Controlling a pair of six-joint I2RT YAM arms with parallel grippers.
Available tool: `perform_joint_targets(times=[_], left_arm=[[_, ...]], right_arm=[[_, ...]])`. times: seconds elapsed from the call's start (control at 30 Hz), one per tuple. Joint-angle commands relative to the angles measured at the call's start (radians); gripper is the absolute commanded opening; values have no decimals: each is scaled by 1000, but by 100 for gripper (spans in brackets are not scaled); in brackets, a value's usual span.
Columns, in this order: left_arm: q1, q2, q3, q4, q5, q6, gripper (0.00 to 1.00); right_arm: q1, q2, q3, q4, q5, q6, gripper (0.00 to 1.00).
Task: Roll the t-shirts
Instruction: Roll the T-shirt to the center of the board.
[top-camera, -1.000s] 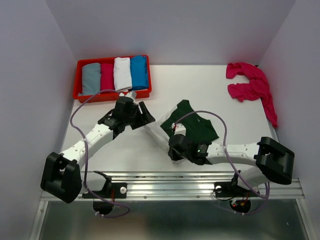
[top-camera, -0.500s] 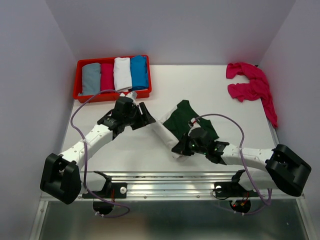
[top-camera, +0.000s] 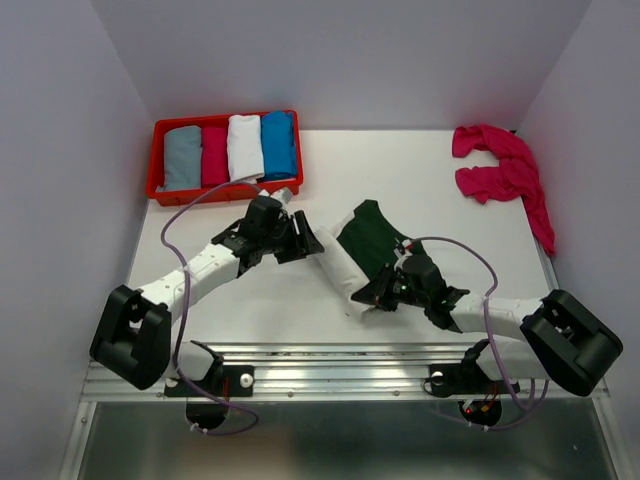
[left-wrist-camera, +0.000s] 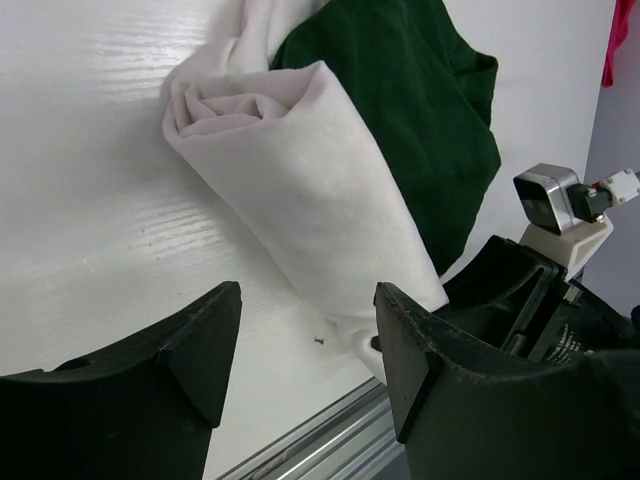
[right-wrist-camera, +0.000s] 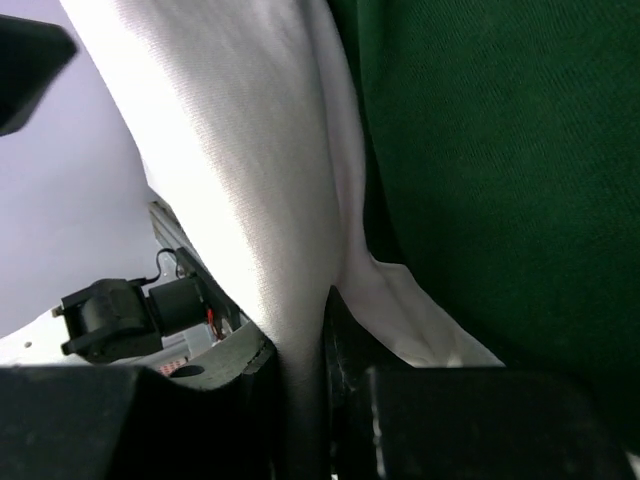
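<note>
"Over at the far-left corner of the surface (top-camera: 420, 190), what have you got?"

"A red tray (top-camera: 222, 188) with four rolled tees (top-camera: 230, 146) lying side by side. Nothing to do there."

"And moving right?"

"My left jaws are spread apart with nothing between them, just beside the far-left end of the cream-white t-shirt (top-camera: 343, 262). It lies mid-surface, partly rolled into a white tube, with its dark green part (top-camera: 375, 238) flat beside it. My right jaws are clenched on the white cloth at the tube's near end. Well apart, at the far right, lies a heap of pink t-shirts (top-camera: 500, 170), untouched."

"So how do you do the roll well?"

"I'd judge the left jaws should take the free end, where the spiral looks slack, level with my right grip. Then both ends turn together toward the green, with the cloth held taut, so the tube doesn't go cone-shaped or telescope."

"What can't you make out?"

"My right wrist view is filled with cloth, so I can't tell how many layers I'm pinching. From above, my right arm (top-camera: 480, 312) covers the tube's near end. No chest print shows. And I can't tell how many shirts make up the pink heap."
</note>
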Motion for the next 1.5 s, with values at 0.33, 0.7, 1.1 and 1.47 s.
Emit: perform_joint_targets(times=[0.33, 0.7, 1.1, 1.47], left_arm=[[-43, 114, 35, 217, 76, -17, 63], [-41, 264, 113, 306, 41, -17, 59], [-35, 451, 219, 300, 60, 10, 56], [-37, 500, 201, 291, 39, 12, 55]], right_arm=[[-98, 44, -14, 83, -156, 12, 1], [-117, 97, 12, 82, -202, -22, 1], [-117, -14, 24, -119, -84, -106, 48], [-117, -298, 159, -590, 86, -230, 75]])
